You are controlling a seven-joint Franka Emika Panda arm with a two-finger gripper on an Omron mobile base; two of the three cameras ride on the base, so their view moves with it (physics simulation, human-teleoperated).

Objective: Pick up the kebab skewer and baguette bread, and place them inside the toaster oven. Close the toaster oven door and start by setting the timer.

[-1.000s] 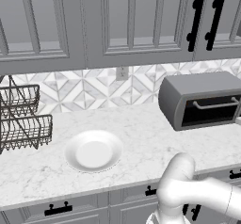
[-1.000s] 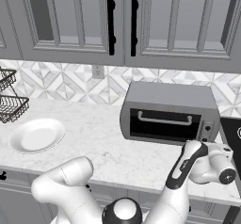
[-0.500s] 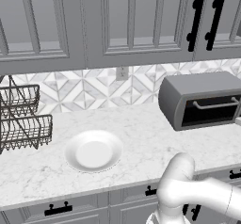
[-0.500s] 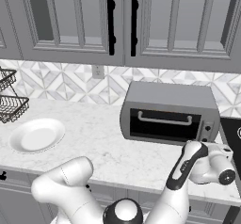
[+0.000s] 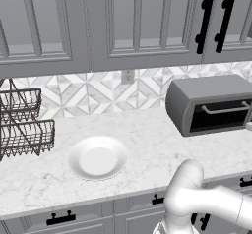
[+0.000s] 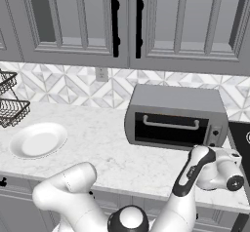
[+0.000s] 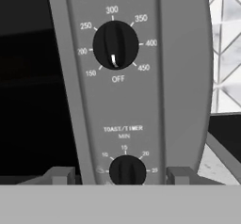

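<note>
The toaster oven (image 6: 176, 116) stands on the counter against the backsplash, and the same toaster oven (image 5: 211, 105) sits at the right of the left base view. The toaster oven door (image 6: 171, 128) is shut, its silver bar handle across the dark glass. My gripper (image 7: 120, 176) is open right in front of the control panel, one fingertip on each side of the timer knob (image 7: 127, 170), apart from it. Above it, the temperature knob (image 7: 115, 45) points to OFF. My hand (image 6: 222, 165) hangs by the oven's right end. The kebab skewer and the baguette bread are hidden.
A white plate (image 5: 98, 158) lies bare on the marble counter left of the oven. A wire dish rack (image 5: 22, 125) stands at the far left. A black cooktop (image 6: 240, 136) borders the oven's right side. Upper cabinets hang above.
</note>
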